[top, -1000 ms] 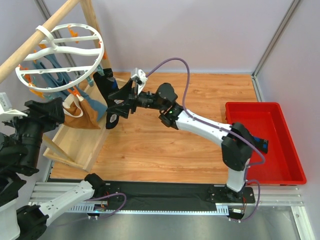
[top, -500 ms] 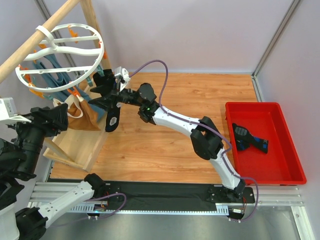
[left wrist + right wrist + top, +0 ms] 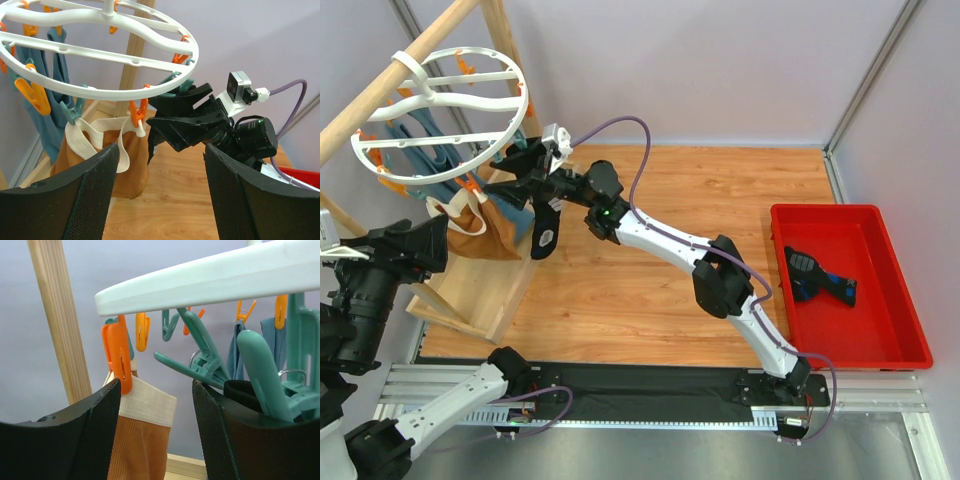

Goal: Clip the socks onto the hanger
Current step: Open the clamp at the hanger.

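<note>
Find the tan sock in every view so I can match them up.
Top external: tan sock hangs at far left, below the hanger.
Left wrist: tan sock at lower centre-left, clipped by its cream cuff.
Right wrist: tan sock at bottom centre-left, cream cuff on top.
Shared landmark: the white hanger, just above the sock in all three views.

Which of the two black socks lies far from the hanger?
The black sock in the red tray at far right; the other black sock dangles beside the hanger at the right end effector.
</note>
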Controlling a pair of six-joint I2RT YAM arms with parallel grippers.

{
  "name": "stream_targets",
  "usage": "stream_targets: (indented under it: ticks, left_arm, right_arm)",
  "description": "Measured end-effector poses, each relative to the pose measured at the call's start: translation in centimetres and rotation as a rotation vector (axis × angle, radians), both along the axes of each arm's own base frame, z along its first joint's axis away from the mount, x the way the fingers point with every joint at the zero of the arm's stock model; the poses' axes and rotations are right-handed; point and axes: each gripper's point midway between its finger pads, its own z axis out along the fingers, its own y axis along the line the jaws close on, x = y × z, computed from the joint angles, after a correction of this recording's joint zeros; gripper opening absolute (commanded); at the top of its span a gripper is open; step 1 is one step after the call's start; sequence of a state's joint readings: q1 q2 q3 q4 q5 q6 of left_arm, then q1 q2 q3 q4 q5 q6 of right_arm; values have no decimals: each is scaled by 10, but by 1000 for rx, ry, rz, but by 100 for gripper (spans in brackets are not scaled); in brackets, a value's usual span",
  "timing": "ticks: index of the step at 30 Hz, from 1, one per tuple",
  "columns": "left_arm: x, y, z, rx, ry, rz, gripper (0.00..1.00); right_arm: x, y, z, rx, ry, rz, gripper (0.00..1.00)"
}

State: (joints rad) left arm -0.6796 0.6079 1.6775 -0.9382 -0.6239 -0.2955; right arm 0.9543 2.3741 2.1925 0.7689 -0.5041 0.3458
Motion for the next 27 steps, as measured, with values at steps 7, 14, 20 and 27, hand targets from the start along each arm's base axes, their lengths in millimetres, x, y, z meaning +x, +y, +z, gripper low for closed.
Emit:
stream_targets:
  ticks: [7, 14, 20, 27]
  left_arm:
    - [0, -4, 0, 9, -2, -22, 77]
    - [-1, -6, 0, 10, -3, -36, 77]
    - [-1, -7, 0, 11, -3, -39, 77]
    - [-1, -7, 0, 11, -4, -40, 77]
  right_arm:
    - [11, 3, -19, -21, 45, -41, 64]
    - [18, 3, -23, -27, 48, -79, 66]
    - [17, 3, -23, -32, 20, -81, 66]
    - [15, 2, -14, -22, -11, -75, 66]
